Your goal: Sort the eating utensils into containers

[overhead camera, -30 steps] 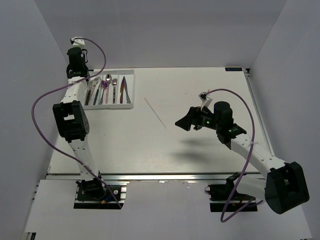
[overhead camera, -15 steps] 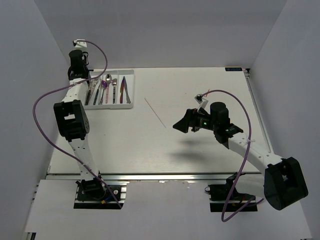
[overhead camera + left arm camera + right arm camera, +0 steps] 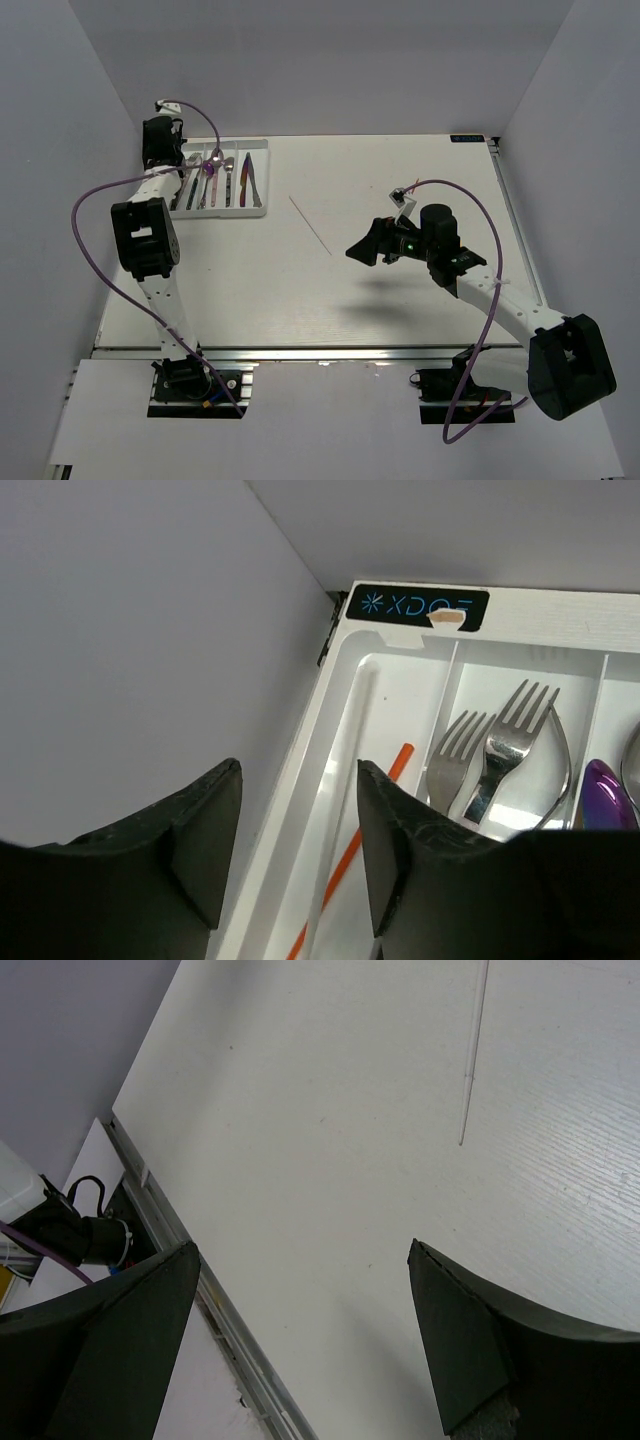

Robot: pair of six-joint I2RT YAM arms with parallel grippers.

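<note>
The containers are the slots of a white tray (image 3: 266, 182) at the table's back left, holding several forks, spoons and knives (image 3: 215, 175). My left gripper (image 3: 170, 158) hangs over its leftmost slot (image 3: 395, 695). It (image 3: 298, 780) is open, with nothing between its fingers. Under it an orange-red chopstick (image 3: 330, 888) and a pale one (image 3: 364, 712) lie in that slot. Two silver forks (image 3: 500, 750) fill the slot beside it, then a purple spoon (image 3: 605, 790). A pale chopstick (image 3: 311, 226) lies alone mid-table. My right gripper (image 3: 362, 240) hovers to its right, open and empty (image 3: 302, 1248), with the chopstick (image 3: 472, 1060) ahead of it.
The grey side wall (image 3: 150, 630) stands right against the tray's left rim, and a black label (image 3: 417, 605) marks the tray's far end. An aluminium rail (image 3: 170, 1230) runs along the table's near edge, with cables and the arm base beyond it.
My left wrist has moved down over the tray's left end. The right gripper slid a little left toward the lone chopstick, then stayed still.
</note>
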